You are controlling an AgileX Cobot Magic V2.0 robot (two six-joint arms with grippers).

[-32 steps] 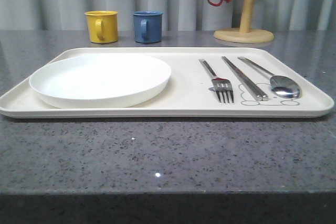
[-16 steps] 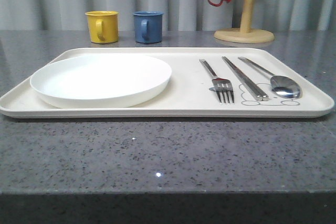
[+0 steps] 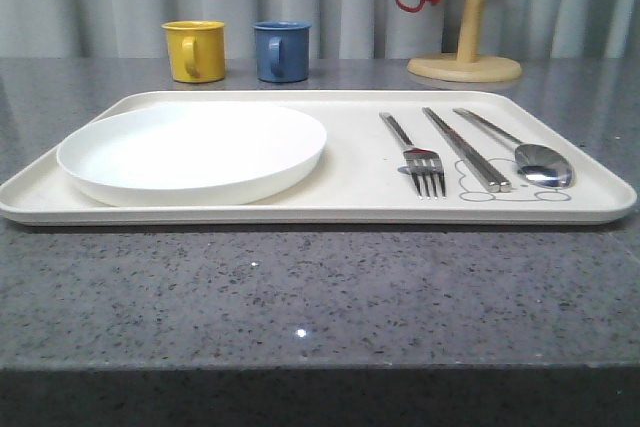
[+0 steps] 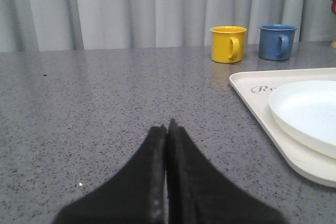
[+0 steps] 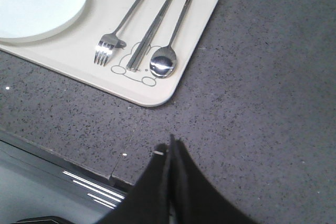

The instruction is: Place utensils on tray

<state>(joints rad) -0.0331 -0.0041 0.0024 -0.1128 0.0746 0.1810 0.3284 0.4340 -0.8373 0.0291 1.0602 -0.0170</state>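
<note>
nothing has shifted over the last second: the white plate (image 3: 192, 152) sits on the tray (image 3: 350, 172) toward 9 o'clock, while the fork (image 3: 412, 154), chopsticks (image 3: 466, 149) and spoon (image 3: 520, 149) lie side by side toward 3 o'clock, over the printed rabbit. the left pincer (image 4: 167, 129) rests pressed together and empty above the bare table (image 4: 105, 103) beside the tray, and the right pincer (image 5: 171, 145) is likewise together and empty, off the tray's near corner. with every utensil settled on the tray and both arms clear, the task looks complete.
</note>
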